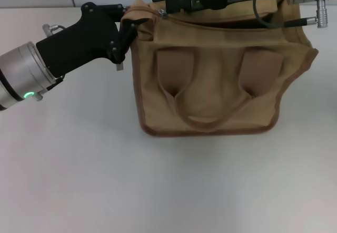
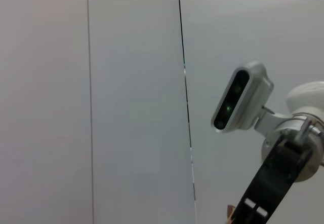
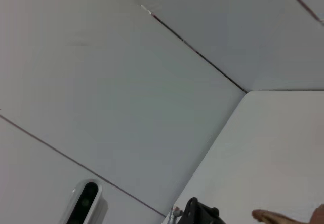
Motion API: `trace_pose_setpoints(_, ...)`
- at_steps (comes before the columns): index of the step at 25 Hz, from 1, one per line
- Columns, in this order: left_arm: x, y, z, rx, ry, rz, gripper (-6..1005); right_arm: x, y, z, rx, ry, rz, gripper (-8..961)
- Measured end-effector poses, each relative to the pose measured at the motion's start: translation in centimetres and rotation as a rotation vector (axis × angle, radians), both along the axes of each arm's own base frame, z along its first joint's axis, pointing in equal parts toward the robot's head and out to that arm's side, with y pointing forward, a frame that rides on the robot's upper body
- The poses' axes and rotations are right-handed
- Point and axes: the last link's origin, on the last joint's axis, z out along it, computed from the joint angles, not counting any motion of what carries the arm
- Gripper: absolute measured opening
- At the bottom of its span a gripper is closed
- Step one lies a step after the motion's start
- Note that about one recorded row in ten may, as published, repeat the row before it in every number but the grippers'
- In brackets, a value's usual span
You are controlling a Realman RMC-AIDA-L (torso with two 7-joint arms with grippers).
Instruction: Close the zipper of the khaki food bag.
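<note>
Left arm: a silver cylinder wrist with a green light ring and a matte black angular body reaches in from the left edge, slanting toward the bag's top left corner.
Left gripper (image 1: 128,28): black fingers pinched closed on the upper left corner of the bag, where the fabric bunches into a small peak.
Table (image 1: 158,185): a smooth, plain white surface under everything.
Khaki food bag (image 1: 216,85): a boxy tote of matte khaki canvas with a soft woven texture, edged in darker brown piping. It rests on the table in the upper middle of the head view, broad side toward the camera, with its right side flaring outward into a slanted corner.
Handles (image 1: 202,114): two wide fabric straps sewn on as darker tan rectangular patches, drooping into a loop against the front panel.
Zipper (image 1: 221,21): a tan track running along the top edge of the bag. A small silver metal piece (image 1: 162,13) shows near its left end, just beside the right arm's hardware. To the right of it a dark gap shows between the track's two sides.
Right gripper (image 1: 174,1): black metal hardware lying across the top of the bag, its arm a silver cylinder with a cable at the upper right. I cannot tell whether its fingers are apart or together.
</note>
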Motion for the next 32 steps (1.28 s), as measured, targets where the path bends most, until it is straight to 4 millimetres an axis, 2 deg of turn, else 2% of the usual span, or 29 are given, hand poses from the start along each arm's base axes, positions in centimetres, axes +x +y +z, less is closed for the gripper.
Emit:
trace_pose_setpoints(6,0.1,0.0,0.0,-0.002,-0.001,-0.005,10,0.7,0.5,-0.8,0.022,-0.009,-0.057,824)
trace_pose_setpoints(13,0.2,0.0,0.0,-0.003,-0.003,-0.009,10,0.3,0.2,-1.5,0.015,0.028,-0.067,824)
trace_pose_setpoints(20,0.3,0.1,0.0,-0.002,-0.005,-0.010,9,0.2,-0.5,-0.8,-0.003,0.130,-0.075,823)
trace_pose_setpoints(27,0.5,0.2,0.1,0.001,-0.010,-0.015,9,0.4,-0.5,-0.7,-0.008,0.123,-0.075,822)
trace_pose_setpoints(32,0.6,0.2,0.1,-0.001,-0.011,-0.017,10,0.7,-0.2,0.4,0.011,0.107,-0.061,822)
